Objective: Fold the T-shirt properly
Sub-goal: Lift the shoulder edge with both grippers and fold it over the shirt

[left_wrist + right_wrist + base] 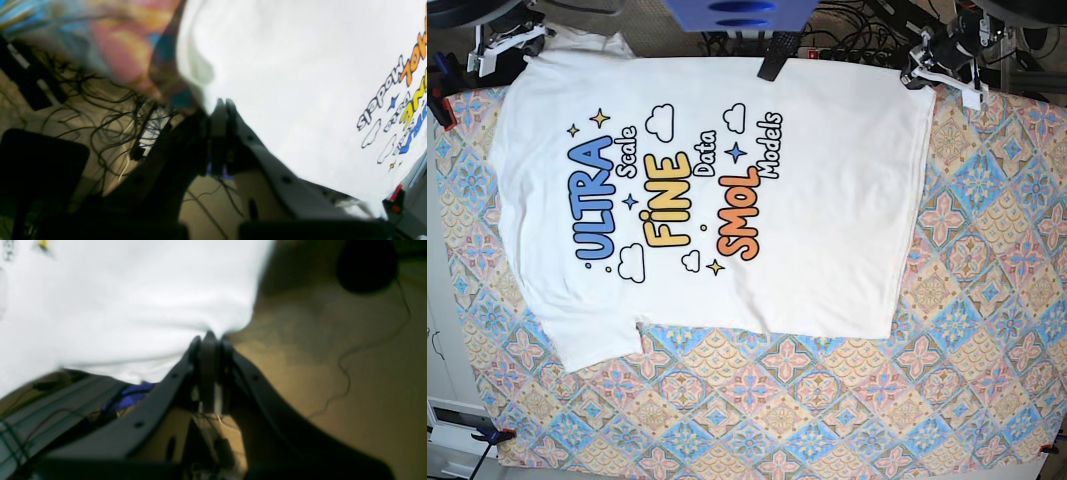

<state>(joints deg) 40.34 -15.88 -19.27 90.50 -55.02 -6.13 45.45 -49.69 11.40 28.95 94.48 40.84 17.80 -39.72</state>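
Nearest you in the base view, the patterned tablecloth lies bare on the tabletop. Beyond it you see the T-shirt spread flat, print side up, reaching to the far edge, with one sleeve pointing toward you. At the far edge, your left hand has its fingers together, clamped on the shirt's corner on the right of the base view. Your right hand is likewise clamped on the shirt's edge, at the far corner on that view's left
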